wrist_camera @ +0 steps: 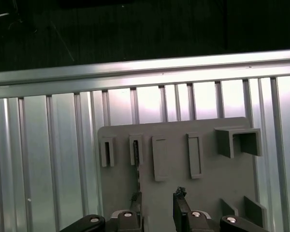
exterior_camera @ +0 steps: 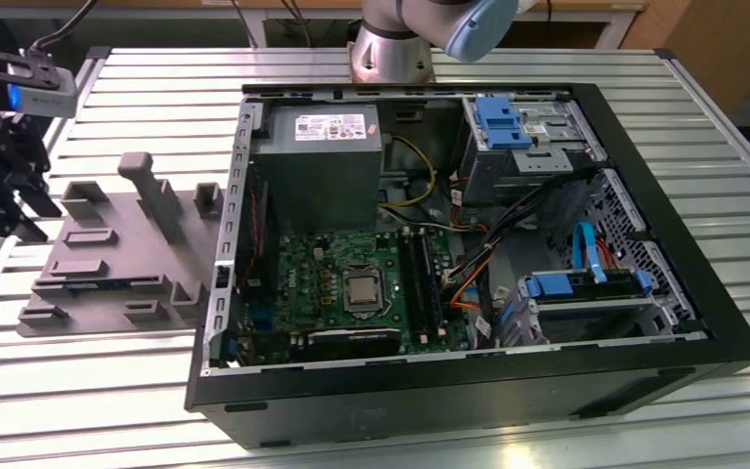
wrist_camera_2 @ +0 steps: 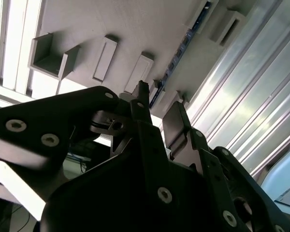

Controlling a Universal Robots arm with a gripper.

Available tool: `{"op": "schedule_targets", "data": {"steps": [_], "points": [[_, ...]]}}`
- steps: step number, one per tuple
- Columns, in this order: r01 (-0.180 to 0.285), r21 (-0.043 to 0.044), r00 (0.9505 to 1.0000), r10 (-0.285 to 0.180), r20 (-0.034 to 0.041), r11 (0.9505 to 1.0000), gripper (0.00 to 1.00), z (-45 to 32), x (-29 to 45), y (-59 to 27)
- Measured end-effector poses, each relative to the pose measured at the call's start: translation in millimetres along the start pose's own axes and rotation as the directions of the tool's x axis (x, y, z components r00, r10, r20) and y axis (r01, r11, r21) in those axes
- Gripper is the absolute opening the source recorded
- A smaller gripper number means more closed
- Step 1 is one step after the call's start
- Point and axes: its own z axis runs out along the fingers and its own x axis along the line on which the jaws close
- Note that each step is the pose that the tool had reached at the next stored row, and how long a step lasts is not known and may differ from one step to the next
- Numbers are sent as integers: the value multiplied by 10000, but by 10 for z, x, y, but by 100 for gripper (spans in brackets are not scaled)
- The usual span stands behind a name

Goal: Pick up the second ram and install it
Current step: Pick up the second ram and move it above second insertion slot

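Here's the claw [exterior_camera: 17, 207] at the exterior view's left edge, hovering over the near end of the grey holder plate [exterior_camera: 102, 244] on the slatted metal table [exterior_camera: 128, 391]. In the first wrist view the claw [wrist_camera: 157, 199] has its two dark fingertips [wrist_camera: 179, 195] standing apart with bare holder plate [wrist_camera: 208, 169] showing between them, so it's partly open and carrying nothing. The second wrist view agrees: the claw [wrist_camera_2: 159, 108] is partly open, with daylight between the fingers.

And the second ram [exterior_camera: 95, 284]? It sits on edge in a long slot of the holder plate, just a thin blue-green sliver in the exterior view. In the second wrist view the second ram [wrist_camera_2: 181, 50] runs as a narrow bluish strip along its slot in the holder plate [wrist_camera_2: 87, 19], beyond the fingertips and not touched by them.

Over on the exterior view's right, the open computer case [exterior_camera: 727, 322] lies on its side, well apart from the claw. Inside it are the green motherboard [exterior_camera: 304, 278] with its processor socket [exterior_camera: 362, 290] and long black memory slots [exterior_camera: 417, 278], and the grey power supply [exterior_camera: 316, 156] sits above that. Whether any stick sits in those slots, I can't tell
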Motion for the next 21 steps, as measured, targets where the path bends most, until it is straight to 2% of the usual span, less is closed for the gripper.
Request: {"op": "schedule_targets", "data": {"steps": [7,8,14,21], "points": [[-1,6,10000,1,-69,10000,37,91,4,-9],[-1,7,10000,1,-80,10000,31,103,4,-11],[-1,16,9999,1,-173,10000,31,175,10,-19],[-2,23,9997,2,-244,10000,31,265,38,-25]]}}
